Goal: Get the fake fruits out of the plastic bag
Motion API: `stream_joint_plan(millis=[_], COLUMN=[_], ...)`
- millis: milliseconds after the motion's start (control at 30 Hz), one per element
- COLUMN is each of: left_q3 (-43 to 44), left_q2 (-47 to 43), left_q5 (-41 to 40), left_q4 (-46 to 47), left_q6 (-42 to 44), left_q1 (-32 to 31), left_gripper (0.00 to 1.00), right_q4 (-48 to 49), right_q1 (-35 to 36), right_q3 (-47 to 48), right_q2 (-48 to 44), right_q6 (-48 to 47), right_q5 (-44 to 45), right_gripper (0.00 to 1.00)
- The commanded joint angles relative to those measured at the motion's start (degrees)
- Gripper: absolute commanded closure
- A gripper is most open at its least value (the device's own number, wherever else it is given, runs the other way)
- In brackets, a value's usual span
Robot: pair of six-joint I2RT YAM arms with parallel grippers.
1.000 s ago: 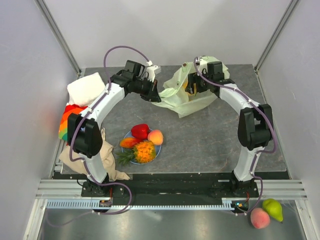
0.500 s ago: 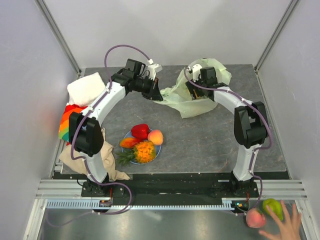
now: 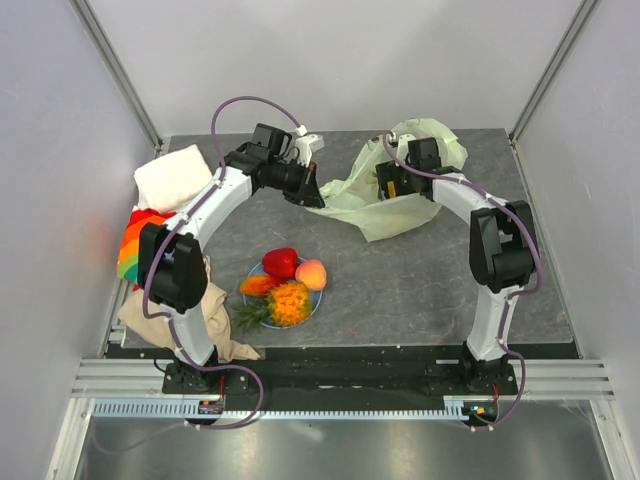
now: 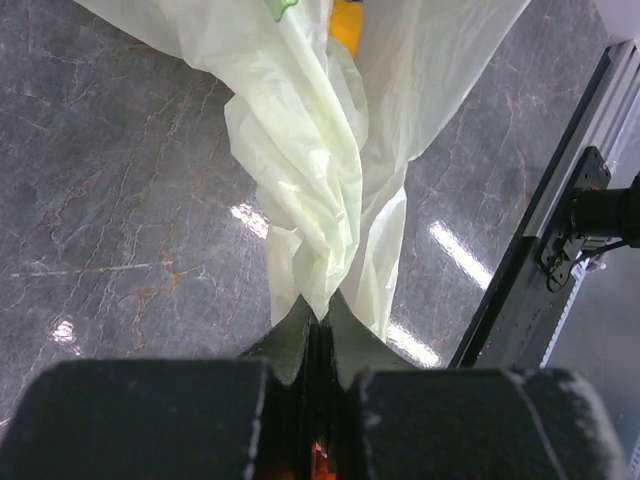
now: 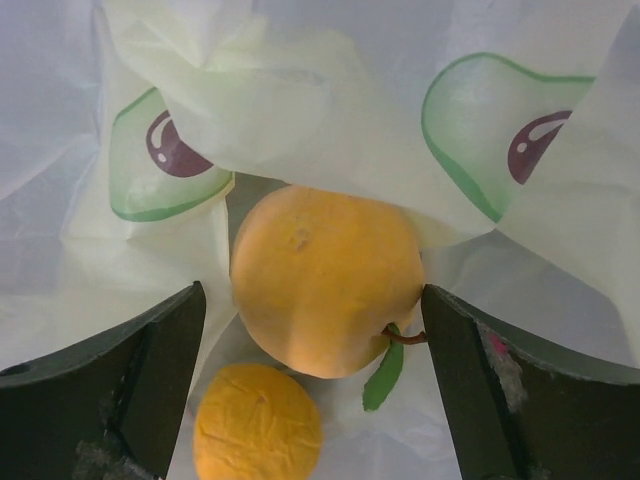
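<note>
The plastic bag [image 3: 392, 205] lies crumpled on the table [image 3: 420, 270], upper centre of the top view. The left pincer [image 4: 318, 335] is clamped on a bunched fold at the bag's left end. The right pincer [image 5: 310, 305] is spread wide inside the bag's mouth, gripping nothing, its 2 fingers flanking a large yellow-orange fruit [image 5: 320, 275]. A smaller orange fruit [image 5: 258, 428] sits below it. A pineapple [image 3: 289, 302], red pepper [image 3: 280, 262] and peach [image 3: 311, 274] rest on the blue plate [image 3: 316, 297], lower centre.
</note>
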Motion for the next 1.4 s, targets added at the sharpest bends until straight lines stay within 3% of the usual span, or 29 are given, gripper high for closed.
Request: stream_joint_plan(millis=[0,467,733,1100,1367], left_q3=[-0.6,-2.0,-2.8,-4.5,-4.4], left_q2=[-0.2,-2.0,-2.6,-3.5,-3.5], left_q5=[-0.7,-4.7,-6.6,-7.4,-6.8], left_q4=[0.9,0.1,-0.5,-1.7,-2.0], left_q6=[2.6,5.3,6.5,8.4,8.1], left_q1=[-0.7,-2.8,-3.2,-4.6,-5.1], left_gripper=[0.99,0.98,0.98,0.98,0.98], right_q4=[1.9,3.8,8.5,16.6,14.8], right_q1=[-0.2,-1.7,-6.1,-8.0,-7.3], right_q3=[3.2,4.9,3.6,0.8,3.1], right_q2=[1.7,6.5,8.0,9.6,10.9], right_q6=[6.4,16.2,26.5,35.8,33.1], right_q5=[-2.2,-1.7,-12.8,-18.1,-10.6], right_gripper=[0.02,0.02,0.02,0.02,0.02])
